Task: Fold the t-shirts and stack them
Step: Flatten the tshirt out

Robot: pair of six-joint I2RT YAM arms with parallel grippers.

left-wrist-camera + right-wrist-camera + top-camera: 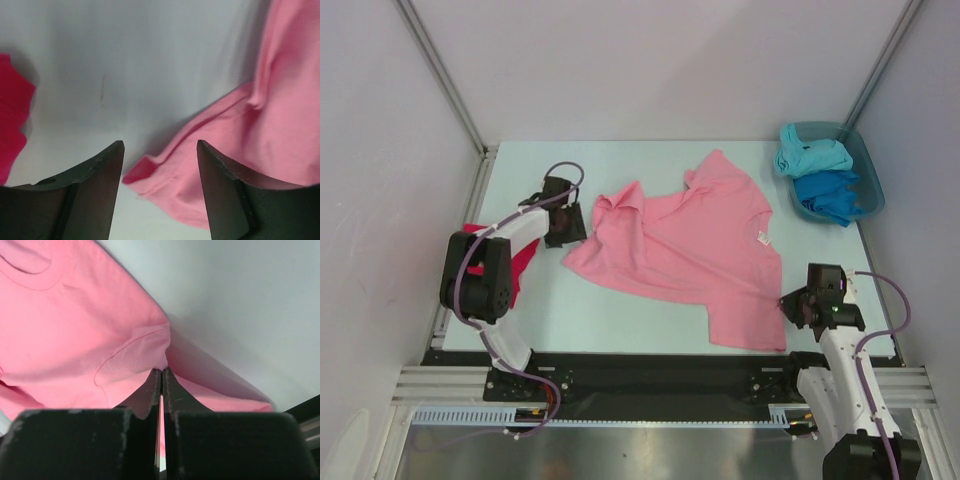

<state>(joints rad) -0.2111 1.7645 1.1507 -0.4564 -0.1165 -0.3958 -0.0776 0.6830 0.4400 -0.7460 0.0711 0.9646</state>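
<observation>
Right gripper (pixel 161 374) pinches shut on the pink shirt (pixel 690 250) at its edge, a grip clear only in its wrist view. Left gripper (pixel 160 145) hangs open above that shirt's other corner. From overhead, the crimson shirt (pixel 12 115) to its left is mostly hidden under the arm.

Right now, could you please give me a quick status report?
Left jaws open, at pink t-shirt edge. Right jaws shut on its shoulder. Crimson t-shirt beneath left arm.

Left arm's black two-finger hand (pixel 160 150) is stretched forward, fingers spread wide. The right black hand (pixel 161 372) (tucked near its base) is pinched shut on the light pink cloth t-shirt (pixel 75 330).
</observation>
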